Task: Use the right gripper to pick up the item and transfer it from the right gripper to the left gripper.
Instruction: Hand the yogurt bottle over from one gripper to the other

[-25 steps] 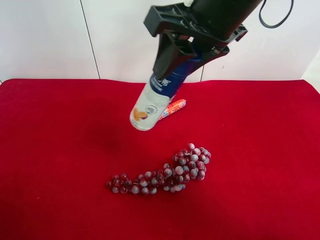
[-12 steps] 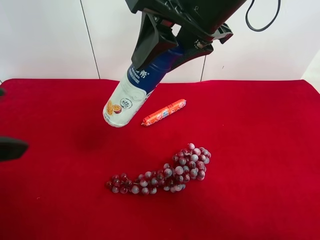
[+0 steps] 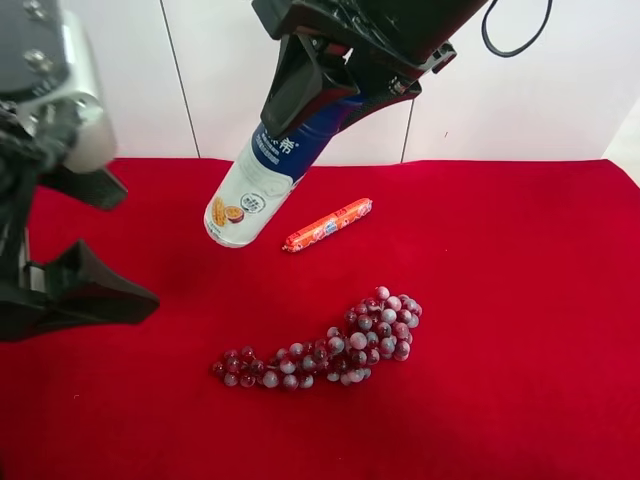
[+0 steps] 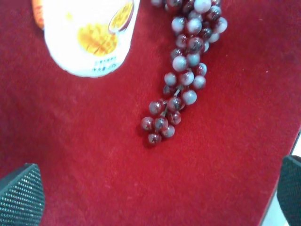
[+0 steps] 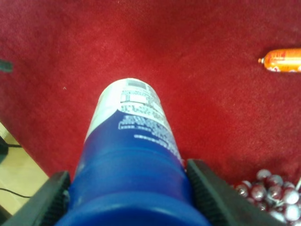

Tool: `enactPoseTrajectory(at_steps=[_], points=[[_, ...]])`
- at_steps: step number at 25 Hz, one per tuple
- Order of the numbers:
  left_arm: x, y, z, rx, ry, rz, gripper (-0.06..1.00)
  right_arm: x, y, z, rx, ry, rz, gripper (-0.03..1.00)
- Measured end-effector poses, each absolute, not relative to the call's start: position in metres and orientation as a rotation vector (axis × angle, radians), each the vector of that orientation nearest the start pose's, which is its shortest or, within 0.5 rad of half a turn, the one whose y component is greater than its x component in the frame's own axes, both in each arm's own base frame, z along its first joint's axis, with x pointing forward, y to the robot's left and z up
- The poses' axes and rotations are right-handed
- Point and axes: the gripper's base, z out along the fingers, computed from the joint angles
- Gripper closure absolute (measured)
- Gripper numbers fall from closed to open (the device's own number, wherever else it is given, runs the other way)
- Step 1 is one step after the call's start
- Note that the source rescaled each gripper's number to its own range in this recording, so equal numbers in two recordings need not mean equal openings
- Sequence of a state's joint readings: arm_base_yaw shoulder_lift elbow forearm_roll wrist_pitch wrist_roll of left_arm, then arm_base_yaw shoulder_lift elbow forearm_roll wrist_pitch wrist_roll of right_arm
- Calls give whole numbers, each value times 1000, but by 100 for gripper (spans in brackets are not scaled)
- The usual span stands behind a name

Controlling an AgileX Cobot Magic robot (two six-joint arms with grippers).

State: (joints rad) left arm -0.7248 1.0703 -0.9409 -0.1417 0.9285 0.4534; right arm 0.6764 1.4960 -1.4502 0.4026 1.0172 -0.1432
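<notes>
Exterior high view gives me the bottle (image 3: pixel 262 185) in the upper middle of the frame, held in the air above the red cloth (image 3: pixel 520 300). It is tilted, with its white base and orange fruit mark pointing toward the lower left and its blue-labelled upper part running up to the right. The right gripper (image 3: pixel 310 105) is pinching it around that blue upper part, one black finger on each side, and the cap end is hidden inside the claw.

On my right wrist feed the bottle (image 5: pixel 131 155) fills the lower middle of the picture. The fingers (image 5: pixel 211 193) press against both flanks of it, and the white base points away over the cloth.

At the left edge of the exterior view sits the left gripper (image 3: pixel 95 240). Its wedge-shaped fingers are spread wide, one above the other in the frame, well apart from the bottle. On my left wrist feed only the textured pads (image 4: pixel 21 195) show, in the two lower corners, and the bottle (image 4: pixel 89 33) shows its base at the upper left.

The orange sausage stick (image 3: pixel 328 224) lies on the cloth just right of the bottle's base in the picture. The bunch of grapes (image 3: pixel 330 345) lies below it, near the centre of the frame.
</notes>
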Motion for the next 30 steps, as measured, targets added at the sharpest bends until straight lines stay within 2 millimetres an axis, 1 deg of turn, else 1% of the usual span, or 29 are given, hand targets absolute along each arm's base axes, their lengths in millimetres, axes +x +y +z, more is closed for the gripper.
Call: enactPoseTrajectory(at_steps=[7, 18, 23, 30], points=[[146, -144, 326, 1389, 2113, -275, -6, 227, 223, 370, -1093, 2330, 678, 96], [153, -151, 320, 1397, 2108, -291, -6, 215, 230, 374, -1355, 2159, 809, 96], [152, -156, 320, 1402, 2101, -350, -6, 211, 232, 376, -1419, 2112, 854, 96], [148, -161, 322, 1424, 2069, -442, -6, 208, 235, 379, -1446, 2044, 919, 96]])
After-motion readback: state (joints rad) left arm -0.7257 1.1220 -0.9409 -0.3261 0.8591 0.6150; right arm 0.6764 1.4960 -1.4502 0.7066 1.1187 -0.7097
